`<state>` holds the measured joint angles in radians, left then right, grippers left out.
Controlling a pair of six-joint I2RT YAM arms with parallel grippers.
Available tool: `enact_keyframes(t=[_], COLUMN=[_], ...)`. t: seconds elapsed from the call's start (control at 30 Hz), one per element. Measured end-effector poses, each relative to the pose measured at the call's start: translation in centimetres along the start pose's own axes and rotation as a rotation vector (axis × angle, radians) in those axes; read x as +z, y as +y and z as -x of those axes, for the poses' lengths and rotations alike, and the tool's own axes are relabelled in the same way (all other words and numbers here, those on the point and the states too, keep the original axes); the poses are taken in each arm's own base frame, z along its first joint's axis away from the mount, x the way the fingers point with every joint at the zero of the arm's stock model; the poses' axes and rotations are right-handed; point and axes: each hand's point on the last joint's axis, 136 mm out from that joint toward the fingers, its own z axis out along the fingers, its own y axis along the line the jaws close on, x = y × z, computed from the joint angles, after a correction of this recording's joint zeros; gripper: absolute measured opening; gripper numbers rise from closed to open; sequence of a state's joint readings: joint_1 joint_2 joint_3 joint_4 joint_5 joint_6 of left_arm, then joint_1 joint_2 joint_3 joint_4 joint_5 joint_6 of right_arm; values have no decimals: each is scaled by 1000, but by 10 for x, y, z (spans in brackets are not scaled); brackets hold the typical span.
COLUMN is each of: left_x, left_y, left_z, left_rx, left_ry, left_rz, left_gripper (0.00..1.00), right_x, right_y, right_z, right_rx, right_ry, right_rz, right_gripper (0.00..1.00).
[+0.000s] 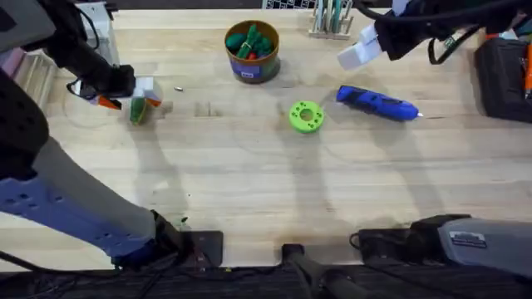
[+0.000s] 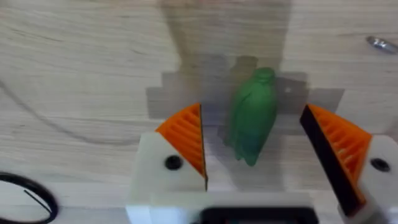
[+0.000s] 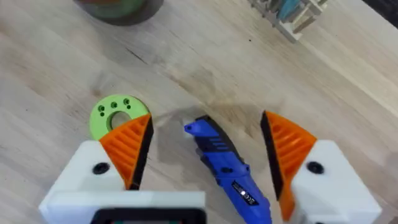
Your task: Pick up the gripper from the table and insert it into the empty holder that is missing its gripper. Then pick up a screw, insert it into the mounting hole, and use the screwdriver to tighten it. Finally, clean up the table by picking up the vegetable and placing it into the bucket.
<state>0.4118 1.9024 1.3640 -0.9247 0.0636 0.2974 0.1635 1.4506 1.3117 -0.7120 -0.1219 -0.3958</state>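
The wooden table (image 1: 249, 191) carries everything, so start there. Biggest of the pieces on it is the bucket (image 1: 252, 51), at about twelve o'clock from the table's middle, already holding green shapes. Next the screwdriver (image 1: 378, 103), lying flat toward two o'clock with its tip pointing away from the green disc (image 1: 305, 116), which sits just beside its blunt end.

The right gripper (image 3: 205, 149) hangs above the screwdriver with its orange pads spread wide, the blue body between them but untouched.

The left gripper (image 2: 254, 143) is out at ten o'clock, low over the vegetable (image 2: 253, 115), a small green piece lying on the wood. Its fingers are spread, one to each side, neither touching yet. A small screw (image 1: 178, 87) lies near, toward the bucket.

This looks like the clean-up step: grasping the vegetable. To do it well, I'd say the jaws should come straight down until the pads bracket the thick middle, then close gently, since the rounded shape could squirt out sideways. It sits about midway between the pads, so no nudge to centre it first is needed.
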Motion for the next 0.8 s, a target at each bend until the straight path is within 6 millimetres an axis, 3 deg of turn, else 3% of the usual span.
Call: enact_keyframes(t=[0.13, 0.2, 0.27, 0.4, 0.43, 0.67, 0.8], left_x=[10, 11, 11, 11, 11, 10, -4], left_y=[-1, -1, -1, 0, 0, -1, -4], left_z=[-6, -7, -7, -7, -6, -9, -8], left_rx=[0, 0, -1, 2, 6, -2, -17], left_ry=[39, 46, 47, 46, 44, 56, 74], left_rz=[-10, -9, -10, -7, -7, -12, -31], left_gripper=[850, 756, 604, 115, 41, 25, 25], right_x=[0, 0, 0, 0, 0, 0, 0], right_y=[0, 0, 1, 1, 1, 2, 2], right_z=[0, -1, -1, -3, -4, -5, -5], right_rx=[0, 1, 1, 2, 3, 4, 4], right_ry=[1, 3, 5, 12, 15, 22, 22], right_rz=[1, 1, 2, 5, 6, 9, 9], right_gripper=[991, 991, 991, 991, 992, 992, 992])
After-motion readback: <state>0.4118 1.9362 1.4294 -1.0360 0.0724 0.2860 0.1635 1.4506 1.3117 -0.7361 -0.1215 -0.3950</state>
